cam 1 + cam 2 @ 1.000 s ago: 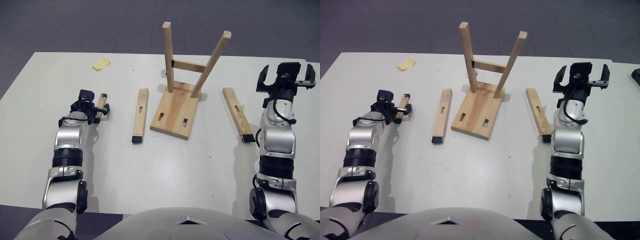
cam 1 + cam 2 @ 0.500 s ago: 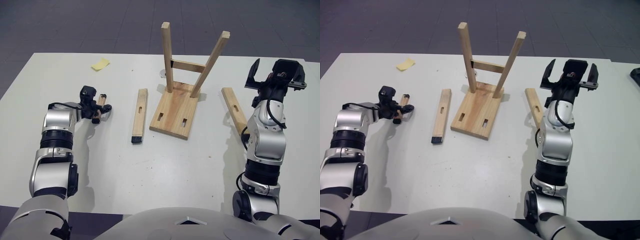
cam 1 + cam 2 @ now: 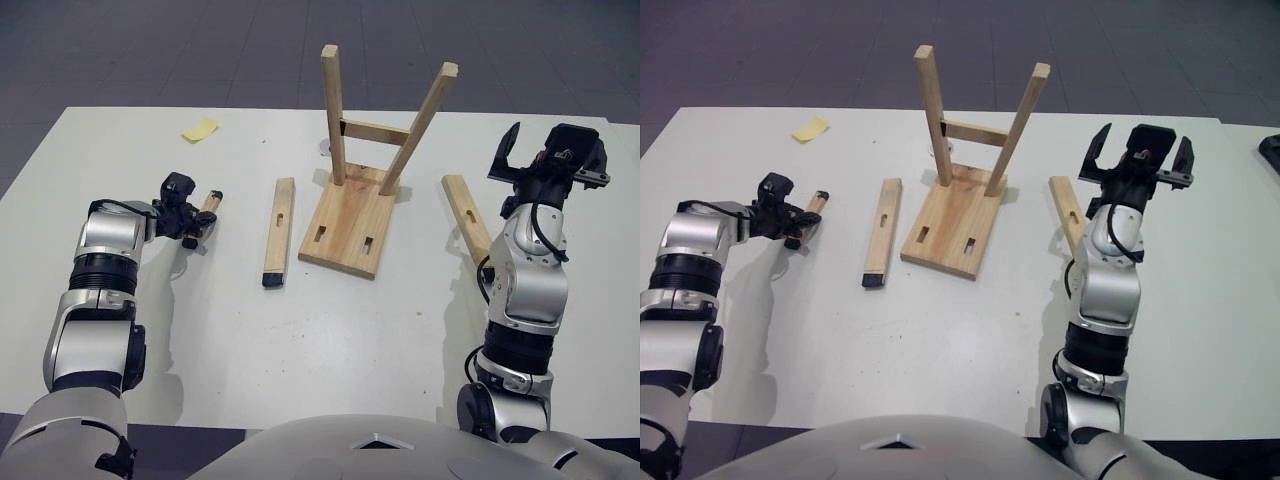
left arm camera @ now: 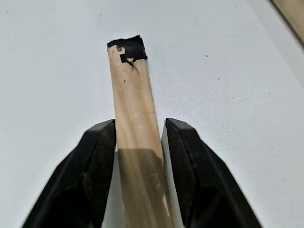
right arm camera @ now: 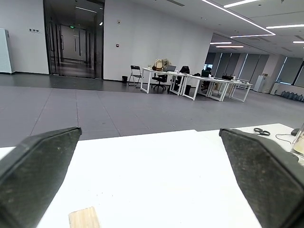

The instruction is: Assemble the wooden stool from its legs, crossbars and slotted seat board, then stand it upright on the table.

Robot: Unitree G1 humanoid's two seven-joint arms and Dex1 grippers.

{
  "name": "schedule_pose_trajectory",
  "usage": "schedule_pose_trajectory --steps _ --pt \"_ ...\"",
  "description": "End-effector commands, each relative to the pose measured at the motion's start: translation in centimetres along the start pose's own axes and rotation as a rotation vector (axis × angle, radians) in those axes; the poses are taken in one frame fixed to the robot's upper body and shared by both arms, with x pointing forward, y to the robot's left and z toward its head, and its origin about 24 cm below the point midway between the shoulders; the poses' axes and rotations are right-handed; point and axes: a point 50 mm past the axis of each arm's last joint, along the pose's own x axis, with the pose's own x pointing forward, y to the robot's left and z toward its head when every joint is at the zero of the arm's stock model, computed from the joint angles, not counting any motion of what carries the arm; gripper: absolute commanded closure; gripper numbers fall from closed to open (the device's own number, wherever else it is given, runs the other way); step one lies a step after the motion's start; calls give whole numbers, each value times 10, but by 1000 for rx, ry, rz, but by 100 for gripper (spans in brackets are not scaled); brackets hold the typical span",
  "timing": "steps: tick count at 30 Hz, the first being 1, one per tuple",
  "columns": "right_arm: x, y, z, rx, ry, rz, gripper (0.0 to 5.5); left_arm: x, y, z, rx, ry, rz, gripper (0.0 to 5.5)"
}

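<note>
Roughly half done: two legs (image 3: pixel 333 110), crossbar (image 3: pixel 378 131) fitted in seat board (image 3: pixel 345 225), mid-surface (image 3: pixel 300 340). Left gripper (image 4: pixel 139 130) clamps second crossbar (image 4: pixel 133 85); right gripper (image 3: pixel 1140 150) wide open, empty. Loose legs (image 3: pixel 279 231) flank board, unfitted; uprighting left.

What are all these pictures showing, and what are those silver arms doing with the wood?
The silver arms belong to a robot. Two pictures come from cameras in its head, looking down at a white table. Two more come from cameras on its wrists. Each arm's pinching part is called an end effector. The left end effector is shut on a short wooden stick. The right end effector is open and holds nothing. In the middle lies the seat board, with two legs standing up in it, joined by a crossbar. A loose leg lies to its left, another loose leg to its right.
</note>
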Motion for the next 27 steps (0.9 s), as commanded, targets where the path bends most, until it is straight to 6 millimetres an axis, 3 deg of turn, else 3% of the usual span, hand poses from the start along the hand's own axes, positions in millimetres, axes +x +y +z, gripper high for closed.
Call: schedule_pose_trajectory --steps 1,4,5,8,10,14,16,20,24,27 --pt "-2 -1 -1 12 13 -12 10 8 2 -58 -55 213 31 421" --pt "-3 -3 -1 11 18 -13 10 10 3 -57 -84 167 72 423" --pt "-3 -4 -2 38 29 -14 10 10 2 -49 -151 113 77 423" --pt "3 -11 -5 601 177 -15 10 -4 -4 7 -237 -192 93 423" --pt "5 -22 7 801 104 25 10 -26 -12 49 -233 -435 91 423" --pt "-1 -22 56 1151 -105 352 10 -84 -52 123 -114 -931 -6 423" --pt "-8 -21 79 1167 -204 507 10 -94 -68 146 -89 -1017 -31 423" --pt "-15 -24 119 1363 -349 773 10 -121 -117 180 175 -1205 -145 423" --pt "-28 -12 157 1286 -448 1026 10 -131 -154 190 436 -1275 -230 423" --pt "-31 6 167 1201 -416 1143 10 -132 -178 191 563 -1309 -290 423"
